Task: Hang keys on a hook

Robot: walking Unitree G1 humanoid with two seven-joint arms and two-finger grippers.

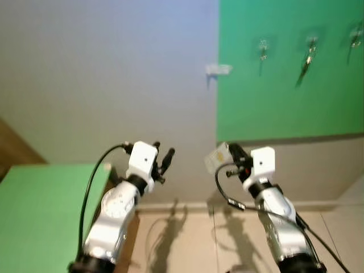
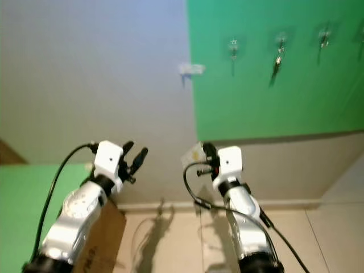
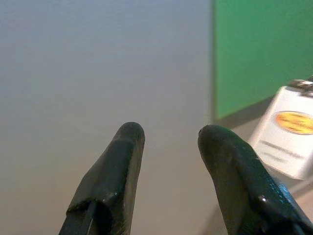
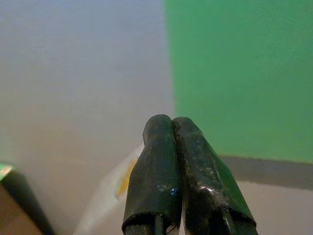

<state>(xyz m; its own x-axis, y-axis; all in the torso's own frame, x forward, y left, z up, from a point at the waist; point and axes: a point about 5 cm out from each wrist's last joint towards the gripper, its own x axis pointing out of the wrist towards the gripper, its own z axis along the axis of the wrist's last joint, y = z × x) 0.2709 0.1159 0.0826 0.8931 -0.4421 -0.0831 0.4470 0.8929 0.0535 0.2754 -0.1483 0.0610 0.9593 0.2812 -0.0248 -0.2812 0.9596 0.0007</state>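
Observation:
A green wall panel [image 1: 284, 96] carries four small hooks [image 1: 263, 48] near its top. Something thin and dark, maybe a key [image 1: 306, 63], hangs from the second hook from the left. My right gripper [image 1: 232, 149] is raised below the panel's lower left corner, shut on a white key tag [image 1: 215, 158] with a yellow label. In the right wrist view the fingers [image 4: 155, 147] press together and the tag [image 4: 110, 191] sticks out beside them. My left gripper [image 1: 165, 157] is held up to the left, open and empty; in its wrist view [image 3: 168, 137] the tag [image 3: 288, 134] appears beyond it.
A pale grey wall [image 1: 114, 74] lies left of the panel, with a small white fitting [image 1: 219, 69] at the panel's edge. A green surface [image 1: 40, 210] and a brown box [image 2: 99, 239] stand low on the left. Beige tiled floor [image 1: 187, 244] runs along the wall.

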